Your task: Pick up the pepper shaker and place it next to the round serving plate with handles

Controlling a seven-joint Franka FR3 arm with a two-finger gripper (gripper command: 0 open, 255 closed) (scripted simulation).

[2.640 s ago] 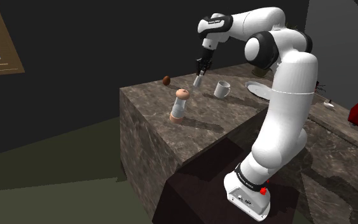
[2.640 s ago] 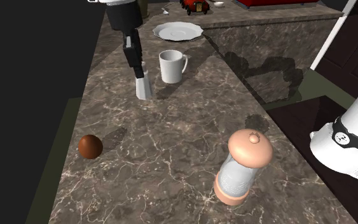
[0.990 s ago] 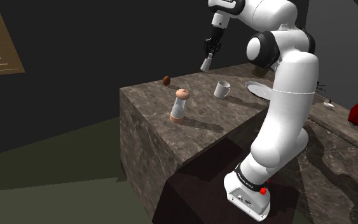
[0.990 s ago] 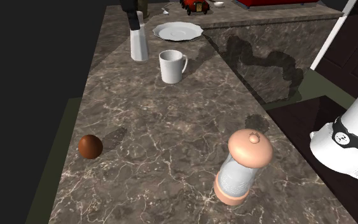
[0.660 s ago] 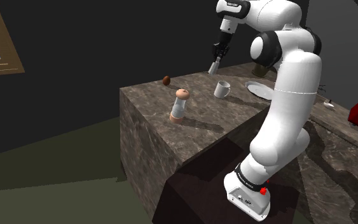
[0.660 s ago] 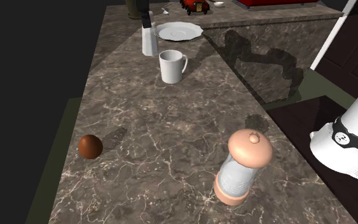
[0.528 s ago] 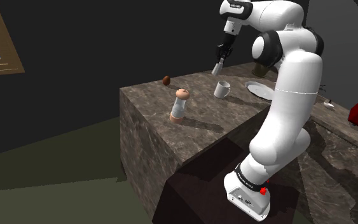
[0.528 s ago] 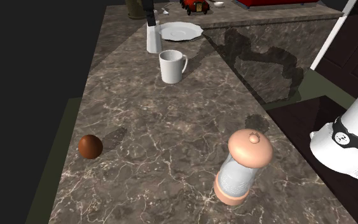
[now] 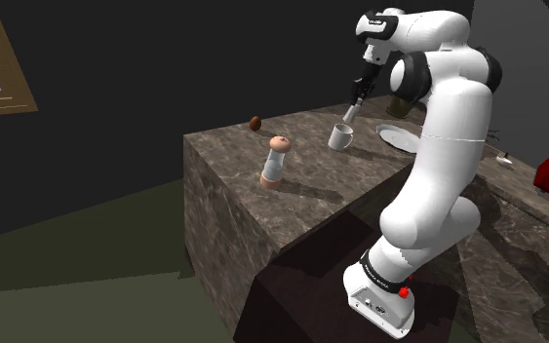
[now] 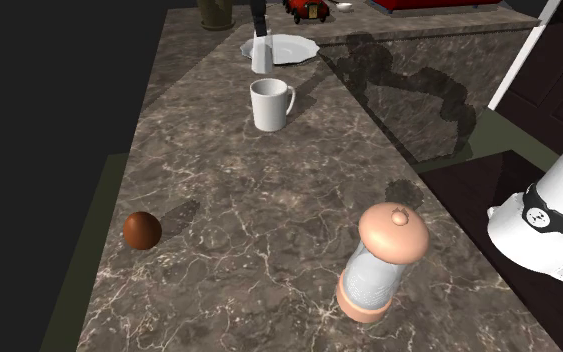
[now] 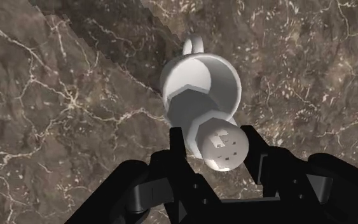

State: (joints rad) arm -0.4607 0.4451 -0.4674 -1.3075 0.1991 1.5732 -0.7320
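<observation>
A small white tapered shaker (image 10: pixel 262 55) hangs in the air, clasped between the black fingers of my gripper (image 10: pixel 260 33). The wrist view looks down on its holed top (image 11: pixel 222 145), with my gripper (image 11: pixel 217 151) shut on it and the white mug (image 11: pixel 201 86) directly below. From the shoulder view the gripper (image 9: pixel 354 103) holds the shaker (image 9: pixel 348 113) just above the mug (image 9: pixel 340 136). The white round plate (image 10: pixel 287 48) lies flat on the marble counter right behind the shaker; it is also seen beside the mug (image 9: pixel 399 137).
A tall pink and clear grinder (image 10: pixel 381 262) stands near the counter's front edge, a brown ball (image 10: pixel 141 230) at the second exterior view's left. The mug (image 10: pixel 270 104) sits mid-counter. A red toy car (image 10: pixel 309 8) and an olive pot (image 10: pixel 214 12) stand behind the plate.
The gripper has carried the shaker up off the counter and across, to above the mug. The mug, grinder and ball have stayed put.
</observation>
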